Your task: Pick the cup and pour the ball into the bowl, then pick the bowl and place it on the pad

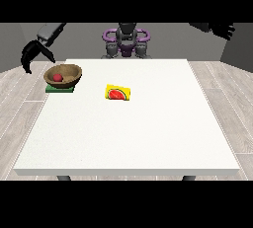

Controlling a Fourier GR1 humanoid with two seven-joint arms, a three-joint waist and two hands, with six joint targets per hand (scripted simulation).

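A brown wooden bowl [63, 75] sits on a green pad [59, 89] near the table's left edge. Inside the bowl lies a red ball [58, 77]. A yellow cup [118, 93] lies on its side near the table's middle, its printed red watermelon slice facing the camera. The hand at the view's left [31, 54] hangs above and left of the bowl, off the table's edge, with its fingers spread, and touches nothing. The hand at the view's right [221, 28] is raised high beyond the table's far right corner, far from every object.
The white table [128, 133] stretches wide in front of the cup and to its right. The robot's torso [126, 42] stands behind the far edge. A wooden floor surrounds the table.
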